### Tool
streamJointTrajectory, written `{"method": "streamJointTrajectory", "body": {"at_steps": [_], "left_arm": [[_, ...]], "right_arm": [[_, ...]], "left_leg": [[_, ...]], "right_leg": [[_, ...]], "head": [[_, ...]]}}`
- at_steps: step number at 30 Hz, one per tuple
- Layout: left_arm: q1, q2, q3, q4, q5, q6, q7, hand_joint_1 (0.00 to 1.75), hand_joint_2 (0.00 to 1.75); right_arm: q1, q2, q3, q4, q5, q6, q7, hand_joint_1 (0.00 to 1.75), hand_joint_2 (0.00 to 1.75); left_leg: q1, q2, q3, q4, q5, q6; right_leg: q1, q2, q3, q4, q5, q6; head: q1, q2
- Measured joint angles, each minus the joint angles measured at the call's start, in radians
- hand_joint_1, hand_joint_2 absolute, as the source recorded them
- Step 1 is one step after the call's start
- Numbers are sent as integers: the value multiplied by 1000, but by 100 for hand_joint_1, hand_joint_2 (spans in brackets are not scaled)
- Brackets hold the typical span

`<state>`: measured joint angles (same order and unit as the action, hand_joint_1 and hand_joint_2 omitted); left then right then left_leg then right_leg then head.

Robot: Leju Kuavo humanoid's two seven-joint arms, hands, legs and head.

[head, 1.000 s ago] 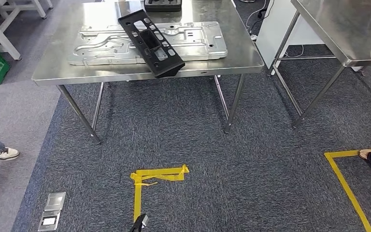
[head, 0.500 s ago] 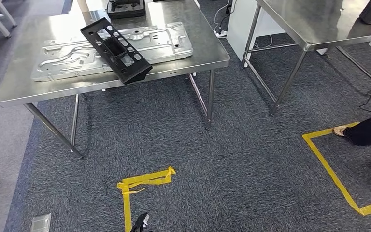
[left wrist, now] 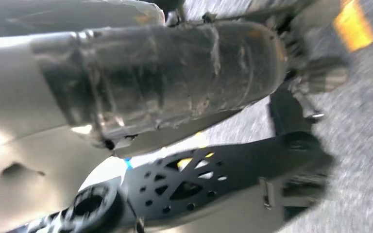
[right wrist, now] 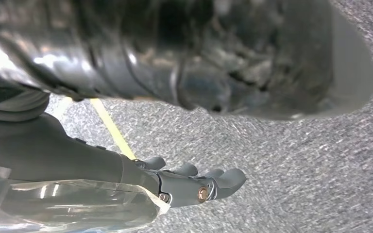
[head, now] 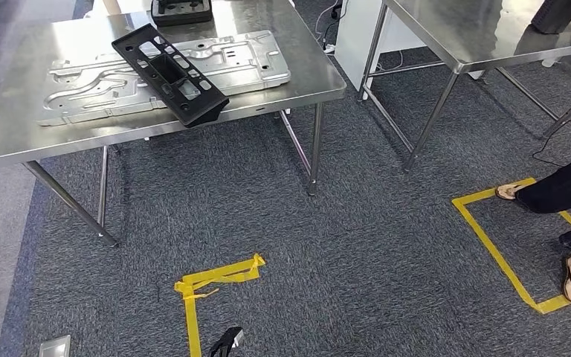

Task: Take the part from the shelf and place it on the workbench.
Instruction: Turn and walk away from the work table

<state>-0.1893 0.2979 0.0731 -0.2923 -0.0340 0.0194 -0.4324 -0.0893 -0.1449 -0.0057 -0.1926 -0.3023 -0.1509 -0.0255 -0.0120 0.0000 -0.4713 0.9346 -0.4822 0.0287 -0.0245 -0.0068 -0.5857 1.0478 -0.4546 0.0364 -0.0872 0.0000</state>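
Observation:
A long black part [head: 169, 74] with cut-outs lies slantwise on the steel workbench [head: 15, 134], across a silver pressed metal plate [head: 256, 63]; one end juts over the bench's near edge. The bench stands some way ahead and to the left. In the right wrist view my right hand [right wrist: 194, 183] hangs over the carpet with its fingers stretched out, holding nothing. My left hand [left wrist: 315, 75] hangs low too, blurred, with nothing in it that I can see.
A second black item [head: 182, 10] sits at the bench's far edge. Another steel table [head: 476, 37] stands at the right. A person's legs [head: 561, 190] reach into a yellow tape square [head: 491, 242]. A yellow tape corner [head: 215, 274] marks the carpet ahead.
The whole picture has slid left and up: the camera has turned right. The person's legs and the tape square now show more fully. The black part has kept its place on the plate.

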Motion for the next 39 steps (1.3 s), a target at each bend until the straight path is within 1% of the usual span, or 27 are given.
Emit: {"method": "streamJointTrajectory", "body": {"at_steps": [1, 2, 5, 6, 8, 10, 11, 12, 13, 15, 16, 17, 19, 21, 22, 23, 25, 26, 27, 28, 30, 31, 32, 35, 36, 37, 39], "left_arm": [[-3, 1, -7, -3, -17, -2, 10, 0, 0], [-5, 3, -13, -6, -29, -5, 19, 0, 0], [-8, 6, -24, -8, -43, -15, 40, 0, 0], [-8, 7, -25, -8, -44, -17, 48, 0, 0], [-6, 8, -26, -6, -42, -21, 64, 0, 0], [-4, 8, -26, -1, -37, -26, 76, 0, 0], [-4, 8, -26, 1, -34, -28, 80, 0, 0], [-4, 8, -26, 3, -32, -30, 83, 0, 0], [-4, 8, -26, 5, -30, -30, 83, 0, 0], [-4, 8, -26, 10, -23, -31, 87, 0, 0], [-4, 9, -25, 13, -19, -31, 91, 0, 0], [-4, 9, -24, 16, -16, -32, 96, 0, 0], [-3, 9, -24, 24, -13, -31, 108, 0, 0], [-3, 8, -24, 31, -15, -31, 117, 0, 0], [-3, 7, -24, 33, -17, -31, 119, 0, 0], [-3, 7, -24, 35, -20, -31, 120, 0, 0], [-3, 7, -24, 38, -25, -32, 117, 0, 0], [-3, 7, -24, 39, -25, -33, 112, 0, 0], [-3, 7, -24, 40, -24, -33, 104, 0, 0], [-3, 8, -24, 40, -20, -32, 92, 0, 0], [-4, 9, -23, 38, -10, -28, 66, 0, 0], [-4, 9, -23, 36, -6, -26, 53, 0, 0], [-4, 10, -23, 33, -3, -24, 43, 0, 0], [-4, 10, -23, 26, -1, -19, 26, 0, 0], [-4, 10, -23, 25, 0, -18, 24, 0, 0], [-4, 10, -23, 23, 0, -17, 22, 0, 0], [-3, 10, -23, 21, 0, -16, 21, 0, 0]], "right_arm": [[-2, -3, 0, 0, 2, 3, 0, 0, 0], [-3, -5, 1, 0, 5, 5, -1, 0, 0], [-1, -10, 5, 0, 4, 7, -5, 0, 0], [-1, -14, 5, 0, 0, 7, -8, 0, 0], [-2, -23, 5, 0, -11, 7, -15, 0, 0], [0, -31, 5, 0, -20, 7, -18, 0, 0], [1, -35, 5, 0, -24, 7, -19, 0, 0], [2, -37, 5, 0, -26, 7, -19, 0, 0], [2, -39, 5, 0, -27, 6, -19, 0, 0], [2, -41, 5, 0, -32, 5, -23, 0, 0], [2, -42, 5, 0, -36, 3, -25, 0, 0], [2, -43, 5, 0, -40, 2, -29, 0, 0], [2, -45, 5, 0, -48, 1, -33, 0, 0], [1, -48, 5, 0, -53, 1, -34, 0, 0], [1, -50, 5, 0, -55, 0, -32, 0, 0], [1, -54, 5, 0, -56, -1, -28, 0, 0], [2, -58, 4, 0, -57, -3, -18, 0, 0], [4, -59, 4, 0, -58, -4, -13, 0, 0], [5, -60, 4, 0, -59, -4, -8, 0, 0], [6, -60, 4, 0, -60, -5, -4, 0, 0], [6, -63, 4, 0, -62, -6, -1, 0, 0], [4, -64, 4, 0, -63, -7, 0, 0, 0], [3, -64, 4, 0, -63, -7, 0, 0, 0], [2, -60, 5, 0, -63, -7, 0, 0, 0], [2, -60, 5, 0, -63, -7, 0, 0, 0], [2, -59, 5, 0, -63, -7, 0, 0, 0], [2, -59, 5, 0, -63, -7, 0, 0, 0]], "left_leg": [[-3, 1, -1, 3, -3, -5], [-5, 2, -3, 5, -6, -10], [-5, 3, -4, 9, -15, -25], [-4, 3, -11, 27, -29, -31], [-3, 0, -59, 131, -88, -40], [-2, 0, -133, 275, -149, -43], [-2, 0, -155, 314, -155, -43], [-2, -1, -158, 316, -141, -40], [-3, -1, -142, 276, -108, -34], [-10, -4, -79, 131, -29, -12], [-15, -4, -53, 69, -5, -1], [-19, -4, -39, 30, 8, 6], [-23, -5, -35, 8, 13, 11], [-18, -7, -32, -3, 24, 15], [-14, -8, -30, -8, 30, 17], [-10, -8, -30, -11, 33, 19], [-9, -8, -34, -10, 34, 20], [-8, -8, -35, -9, 34, 19], [-8, -9, -35, -7, 33, 18], [-7, -9, -35, -4, 31, 16], [-6, -9, -35, 4, 24, 7], [-8, -9, -36, 9, 19, 1], [-10, -9, -37, 13, 15, -4], [-12, -9, -35, 16, 9, -16], [-11, -9, -38, 27, -2, -21], [-11, -9, -48, 56, -23, -26], [-9, -8, -98, 172, -89, -34]], "right_leg": [[0, -4, 26, -51, 14, -6], [1, -6, 39, -79, 18, -12], [1, -3, 38, -85, 16, -31], [-1, -3, 38, -86, 17, -36], [-2, -4, 37, -88, 19, -44], [-1, -5, 36, -88, 19, -48], [1, -5, 36, -88, 18, -48], [2, -5, 37, -88, 18, -49], [5, -4, 39, -88, 18, -49], [9, -3, 42, -88, 17, -49], [11, -2, 42, -87, 17, -47], [12, -3, 40, -86, 16, -44], [11, -6, 38, -86, 17, -35], [10, -7, 32, -72, 7, -23], [10, -6, 19, -41, -13, -18], [9, -5, -5, 11, -43, -13], [5, -4, -71, 150, -106, -3], [2, -4, -94, 198, -120, 1], [0, -4, -101, 211, -115, 3], [-2, -4, -87, 181, -91, 5], [-7, -7, -18, 41, -26, 8], [-8, -7, 12, -20, -5, 5], [-9, -7, 32, -60, 5, -1], [-9, -3, 38, -72, 3, -23], [-9, -3, 38, -73, 4, -29], [-11, -4, 39, -73, 4, -35], [-11, -4, 38, -74, 5, -42]], "head": [[0, 0], [-1, 0], [-4, 0], [-5, 0], [-7, 0], [-8, 0], [-9, 0], [-9, 0], [-10, 0], [-10, 0], [-10, 0], [-10, 0], [-10, 0], [-9, 0], [-8, 0], [-6, 0], [-3, 0], [-3, 0], [-2, 0], [-2, 0], [-1, 0], [0, 0], [-1, 0], [-3, 0], [-4, 0], [-4, 0], [-6, 0]]}}
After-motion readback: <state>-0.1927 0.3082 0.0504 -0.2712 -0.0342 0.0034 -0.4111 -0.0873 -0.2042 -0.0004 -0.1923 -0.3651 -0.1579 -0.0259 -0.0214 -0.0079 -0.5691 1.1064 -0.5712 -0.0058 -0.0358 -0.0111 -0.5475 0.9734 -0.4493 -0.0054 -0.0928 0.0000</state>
